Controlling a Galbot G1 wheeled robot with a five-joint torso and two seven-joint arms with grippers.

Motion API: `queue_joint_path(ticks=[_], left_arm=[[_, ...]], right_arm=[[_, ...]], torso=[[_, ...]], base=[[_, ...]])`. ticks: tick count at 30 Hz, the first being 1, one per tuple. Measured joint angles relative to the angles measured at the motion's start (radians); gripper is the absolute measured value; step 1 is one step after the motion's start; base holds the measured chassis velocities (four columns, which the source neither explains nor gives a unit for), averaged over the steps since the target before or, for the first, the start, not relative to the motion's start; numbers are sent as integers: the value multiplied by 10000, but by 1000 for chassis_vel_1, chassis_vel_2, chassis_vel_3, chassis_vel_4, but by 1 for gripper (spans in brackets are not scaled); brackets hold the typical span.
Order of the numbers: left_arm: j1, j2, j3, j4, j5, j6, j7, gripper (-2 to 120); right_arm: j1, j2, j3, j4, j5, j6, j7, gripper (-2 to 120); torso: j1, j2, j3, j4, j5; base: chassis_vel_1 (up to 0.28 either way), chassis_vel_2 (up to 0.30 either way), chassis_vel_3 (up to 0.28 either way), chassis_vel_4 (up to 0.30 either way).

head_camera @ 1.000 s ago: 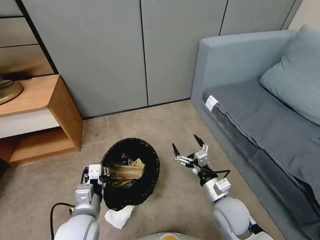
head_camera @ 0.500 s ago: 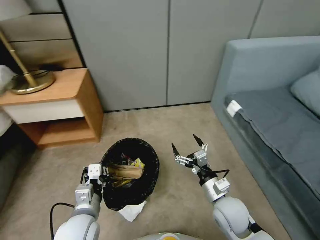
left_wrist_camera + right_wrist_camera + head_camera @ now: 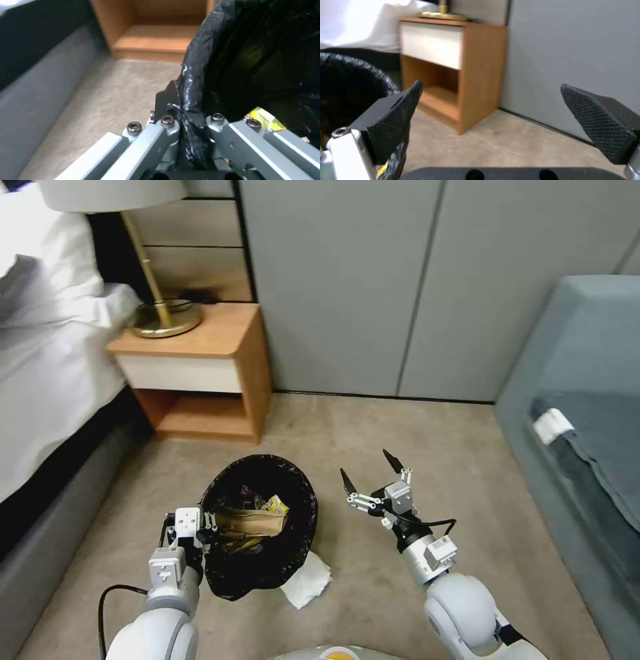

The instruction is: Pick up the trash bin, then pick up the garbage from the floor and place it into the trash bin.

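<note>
Left gripper [image 3: 212, 525] stays clamped on the bin's [image 3: 261, 527] bagged rim; right gripper [image 3: 371, 477] hangs open beside it. I've turned left: the wad [image 3: 306, 582] now lies between them, reachable.

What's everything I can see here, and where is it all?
Bin: one, black-lined, held at its rim, centre.
Paper bag: one, brown, inside bin.
Wrapper: one, yellow, inside bin.
Paper wad: one, white, on floor by bin.
Nightstand: one, wooden, by wall.
Lamp: one, brass, on nightstand.
Bed: one, white bedding, left.
Sofa: one, grey-blue, right.
Left tool: one, grey, shut on bin rim.
Right tool: one, black-tipped, open, right of bin.
</note>
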Motion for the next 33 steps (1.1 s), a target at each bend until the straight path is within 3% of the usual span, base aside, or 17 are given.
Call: queue_joint_path(ticks=[23, 33], left_arm=[[2, 41, -12, -37, -28, 12, 6, 1], [-43, 32, -18, -39, -42, 13, 2, 1]], right_arm=[[-209, -503, 10, -106, -55, 7, -340, 100], [-297, -1355, 15, -139, 161, -54, -1048, 100]], torso=[[-1, 0, 0, -1, -1], [0, 0, -1, -4, 0]], base=[[128, 126, 126, 124], [72, 70, 78, 76]])
